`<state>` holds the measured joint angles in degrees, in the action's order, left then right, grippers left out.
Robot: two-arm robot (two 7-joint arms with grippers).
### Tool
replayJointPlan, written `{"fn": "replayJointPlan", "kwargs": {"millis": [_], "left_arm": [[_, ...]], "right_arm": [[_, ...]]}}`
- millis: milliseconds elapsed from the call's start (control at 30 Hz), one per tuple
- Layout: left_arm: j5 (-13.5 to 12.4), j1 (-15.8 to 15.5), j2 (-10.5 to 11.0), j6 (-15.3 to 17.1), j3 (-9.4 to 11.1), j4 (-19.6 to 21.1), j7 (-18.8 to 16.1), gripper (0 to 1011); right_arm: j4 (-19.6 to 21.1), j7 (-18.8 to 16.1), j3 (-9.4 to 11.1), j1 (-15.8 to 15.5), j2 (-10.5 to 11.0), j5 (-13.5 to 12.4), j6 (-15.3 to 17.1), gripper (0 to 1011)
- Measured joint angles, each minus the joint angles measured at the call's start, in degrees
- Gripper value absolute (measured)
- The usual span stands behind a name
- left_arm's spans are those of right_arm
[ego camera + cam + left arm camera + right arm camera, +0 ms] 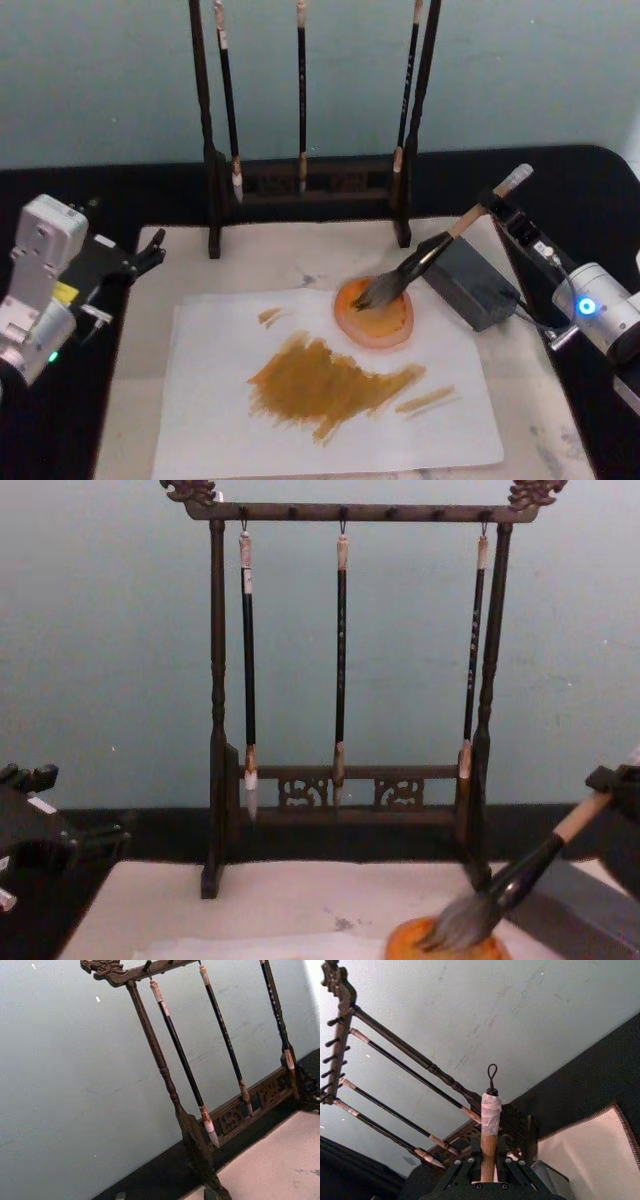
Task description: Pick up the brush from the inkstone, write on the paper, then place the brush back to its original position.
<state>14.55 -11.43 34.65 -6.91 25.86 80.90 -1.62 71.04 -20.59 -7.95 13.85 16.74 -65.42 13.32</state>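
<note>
The brush (420,262) leans with its bushy grey tip in the round orange inkstone (375,325), its tan handle rising toward the back right. My right gripper (497,207) is shut on the upper handle; in the right wrist view the handle (489,1130) stands between the fingers (460,1170). From the chest, the brush (500,890) slants down into the inkstone (440,948). The white paper (220,420) carries broad orange-brown strokes in front of the inkstone. My left gripper (148,255) is parked at the mat's left edge.
A dark wooden rack (300,180) with three thin hanging brushes stands at the back of the cream mat (280,255). A dark grey block (470,280) lies just right of the inkstone, under the brush handle. Black tabletop surrounds the mat.
</note>
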Motion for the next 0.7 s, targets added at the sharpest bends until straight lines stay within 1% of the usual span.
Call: {"fn": "replayJointPlan", "kwargs": {"millis": [500,700], "left_arm": [[0.00,0.00,0.00,0.00,0.00,0.00,0.00,1009],[0.00,0.00,0.00,0.00,0.00,0.00,0.00,1010]], "right_arm": [[-1.35,1.00,-1.85,0.62,0.68,-1.62,-0.91,168],[-1.57,1.01,-2.48,0.84,1.03,-1.82,-1.33,168]]}}
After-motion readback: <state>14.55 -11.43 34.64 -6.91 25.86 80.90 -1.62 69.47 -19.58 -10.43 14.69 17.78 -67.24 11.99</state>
